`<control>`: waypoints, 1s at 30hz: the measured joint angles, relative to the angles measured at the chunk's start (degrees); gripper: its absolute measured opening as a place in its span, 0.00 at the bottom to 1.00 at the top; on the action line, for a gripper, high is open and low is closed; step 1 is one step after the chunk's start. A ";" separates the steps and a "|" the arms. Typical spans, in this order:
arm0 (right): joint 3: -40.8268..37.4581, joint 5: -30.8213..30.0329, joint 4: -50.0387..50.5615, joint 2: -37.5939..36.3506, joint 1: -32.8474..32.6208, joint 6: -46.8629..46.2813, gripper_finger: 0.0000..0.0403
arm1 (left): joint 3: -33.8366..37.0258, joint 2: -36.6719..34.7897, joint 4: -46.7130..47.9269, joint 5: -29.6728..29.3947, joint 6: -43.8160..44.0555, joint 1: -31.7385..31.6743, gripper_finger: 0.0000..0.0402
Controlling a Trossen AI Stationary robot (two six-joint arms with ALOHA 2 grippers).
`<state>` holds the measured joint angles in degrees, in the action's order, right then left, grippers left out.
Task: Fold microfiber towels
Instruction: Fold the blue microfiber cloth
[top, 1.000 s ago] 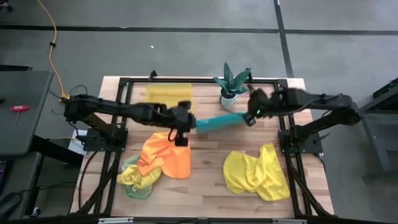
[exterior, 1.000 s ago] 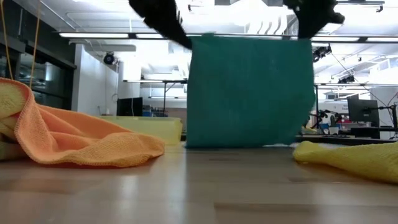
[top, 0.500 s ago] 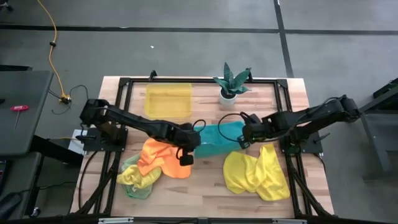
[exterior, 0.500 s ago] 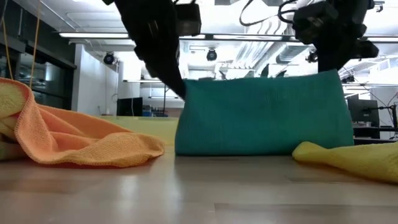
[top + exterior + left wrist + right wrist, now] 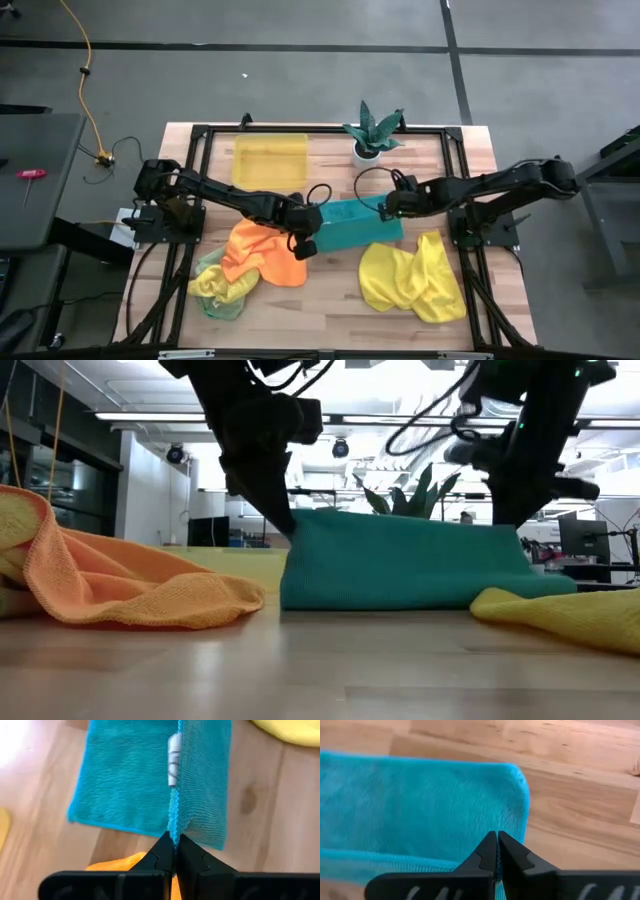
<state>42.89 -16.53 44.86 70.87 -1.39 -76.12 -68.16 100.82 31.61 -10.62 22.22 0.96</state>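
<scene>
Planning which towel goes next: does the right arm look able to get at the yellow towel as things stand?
Probably yes: the yellow towel lies uncovered beside the right gripper, but that gripper is shut on the teal towel.

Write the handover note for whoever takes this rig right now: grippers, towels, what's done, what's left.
Left gripper: shut on the teal towel, at its left edge.
Right gripper: shut on the teal towel's right edge.
Teal towel: mid-table, doubled over, top layer partly raised.
Orange towel: crumpled front left, atop a yellow and green heap.
Yellow towel: crumpled front right.
Done: first fold of teal nearly laid.
Left: finish teal, release, fold the rest.
</scene>
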 joint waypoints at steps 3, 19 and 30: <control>-1.99 -0.03 -2.19 0.00 1.50 -0.05 0.00 | 0.00 1.32 0.33 -0.39 1.52 -0.77 0.00; -4.87 -2.65 -10.16 3.42 5.38 2.01 0.00 | 0.02 4.19 0.81 -7.08 6.24 -2.46 0.00; -4.87 -5.56 -10.01 3.72 5.55 1.57 0.00 | 0.02 4.17 0.73 -10.21 7.53 -2.44 0.00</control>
<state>38.02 -22.09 34.85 74.59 4.16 -74.54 -68.14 104.99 32.34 -20.83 29.75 -1.48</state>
